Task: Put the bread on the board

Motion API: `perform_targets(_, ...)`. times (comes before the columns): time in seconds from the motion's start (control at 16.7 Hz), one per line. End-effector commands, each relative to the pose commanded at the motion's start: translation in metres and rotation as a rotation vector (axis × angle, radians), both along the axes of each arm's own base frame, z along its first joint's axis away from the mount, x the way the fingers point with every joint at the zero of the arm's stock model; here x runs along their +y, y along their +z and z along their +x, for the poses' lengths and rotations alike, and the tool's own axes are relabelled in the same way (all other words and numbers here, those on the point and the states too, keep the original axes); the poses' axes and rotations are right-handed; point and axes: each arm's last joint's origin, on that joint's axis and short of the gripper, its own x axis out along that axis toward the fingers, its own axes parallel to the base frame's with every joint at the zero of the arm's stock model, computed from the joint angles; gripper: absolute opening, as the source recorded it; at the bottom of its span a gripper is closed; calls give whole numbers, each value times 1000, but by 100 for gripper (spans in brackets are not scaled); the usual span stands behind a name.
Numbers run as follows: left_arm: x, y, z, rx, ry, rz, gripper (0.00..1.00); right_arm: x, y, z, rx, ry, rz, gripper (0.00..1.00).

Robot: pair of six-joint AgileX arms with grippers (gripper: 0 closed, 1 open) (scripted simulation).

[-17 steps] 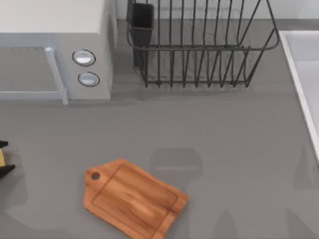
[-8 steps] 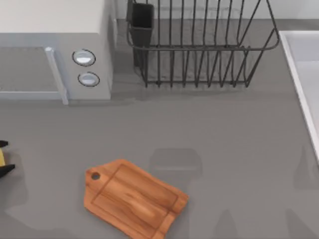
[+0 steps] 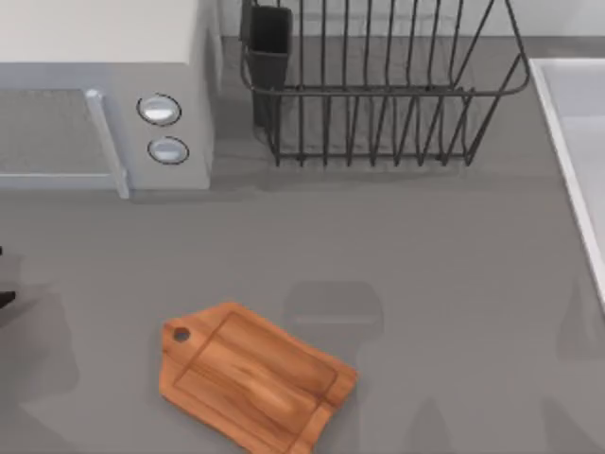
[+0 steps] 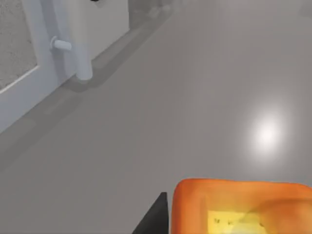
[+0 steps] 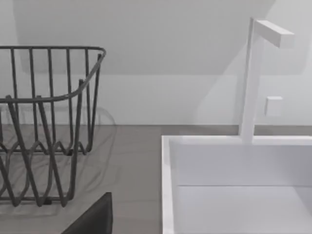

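Item 1. Small square thick bread slice (image 4: 241,207), mottled golden-yellow top, orange-brown crust. Location: lifted off the grey bench (image 3: 425,265), clenched in the left pincer (image 4: 234,222), one dark finger (image 4: 155,218) showing against its crust in the left wrist view. In the top view the pincer tip (image 3: 5,299) shows dark at the bench's left edge.

Item 2. Rectangular reddish-brown wooden cutting board (image 3: 253,376), grooved, short handle with hole. Location: near the front edge, left of centre, bare. Long axis diagonal, handle toward the back-left corner. Lies to the right of, and slightly nearer the front than, the held bread; the left arm is judged much the nearer.

Item 3. Dark wire dish rack (image 3: 378,85), back edge; a dark cup (image 3: 269,43) at its left end.

Item 4. White microwave (image 3: 104,95), back-left corner, door closed.

Item 5. White sink basin (image 5: 239,185) with faucet (image 5: 258,73), right edge.

Item 6. Right pincer (image 5: 92,218), parked near the sink; grip state cannot be told.
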Motion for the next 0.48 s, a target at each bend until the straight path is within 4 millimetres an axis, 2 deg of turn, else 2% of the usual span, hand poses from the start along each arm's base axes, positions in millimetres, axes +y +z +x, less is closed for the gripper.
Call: perform_targets(0.48,-2,61,-4,7,0,-3,0,0,0,0,0,0,0,100)
